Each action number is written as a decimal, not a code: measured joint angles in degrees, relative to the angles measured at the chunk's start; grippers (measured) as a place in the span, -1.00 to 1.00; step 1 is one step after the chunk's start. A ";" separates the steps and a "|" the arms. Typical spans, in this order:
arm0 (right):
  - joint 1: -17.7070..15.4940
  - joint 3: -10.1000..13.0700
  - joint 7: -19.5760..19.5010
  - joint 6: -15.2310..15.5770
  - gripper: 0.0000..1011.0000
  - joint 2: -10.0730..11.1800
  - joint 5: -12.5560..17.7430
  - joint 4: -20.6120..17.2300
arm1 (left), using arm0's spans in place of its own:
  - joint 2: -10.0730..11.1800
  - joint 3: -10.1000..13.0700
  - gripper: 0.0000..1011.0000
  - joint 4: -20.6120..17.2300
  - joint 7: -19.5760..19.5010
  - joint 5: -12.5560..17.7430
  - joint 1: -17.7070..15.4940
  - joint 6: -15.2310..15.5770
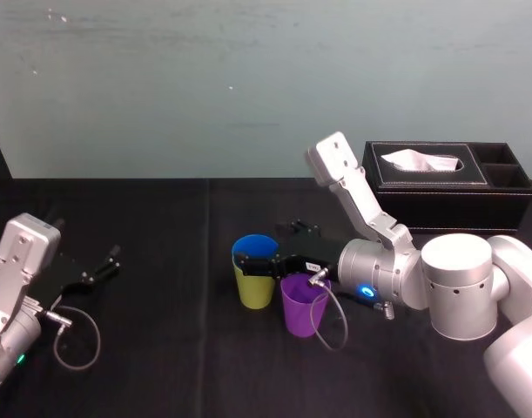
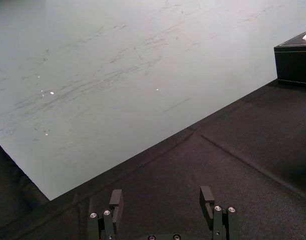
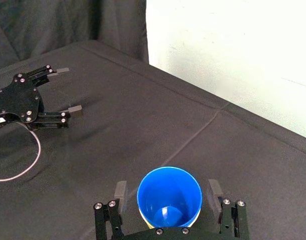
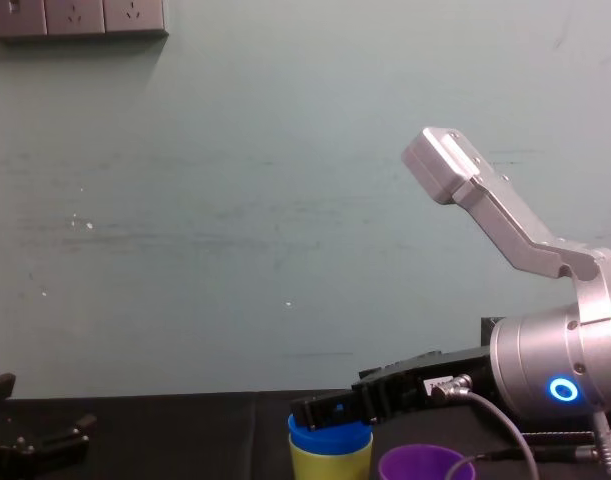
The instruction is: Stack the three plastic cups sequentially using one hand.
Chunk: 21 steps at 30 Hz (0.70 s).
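At bench [image 1: 161,348] centre: blue tapered plastic cup [image 1: 252,246] nested in yellow-green plastic cup [image 1: 257,294]; my right gripper [image 3: 167,192] spread astride blue rim. Purple plastic cup [image 1: 302,306] just beside. My left gripper [image 2: 161,197] parked left, spread.

Silver-grey cylindrical right arm [image 1: 457,283], glowing blue ring light [image 4: 561,390], grey cables [image 4: 500,420] looped at wrists, black thin-fingered left pincer [image 2: 163,197] and right pincer [image 3: 168,192], silver screws [image 3: 97,205].
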 joint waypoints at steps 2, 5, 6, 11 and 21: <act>-0.04 0.04 -0.06 -0.10 0.98 0.01 -0.04 -0.06 | 0.00 0.00 0.98 0.00 0.00 0.00 0.00 0.00; -0.37 0.49 -0.65 -0.81 0.98 0.04 -0.19 -0.59 | 0.00 0.00 0.98 0.00 0.00 0.00 0.00 0.00; -0.73 0.96 -1.18 -1.25 0.98 0.09 -0.24 -1.12 | 0.00 0.00 0.98 0.00 0.00 0.00 0.00 0.00; -2.12 2.74 -2.98 -2.07 0.98 0.31 -0.30 -2.97 | 0.00 0.00 0.98 0.00 0.00 0.00 0.00 0.00; -5.83 6.13 -5.05 0.67 0.98 2.67 -0.21 -8.21 | 0.00 0.00 0.98 0.00 0.00 0.00 0.00 0.00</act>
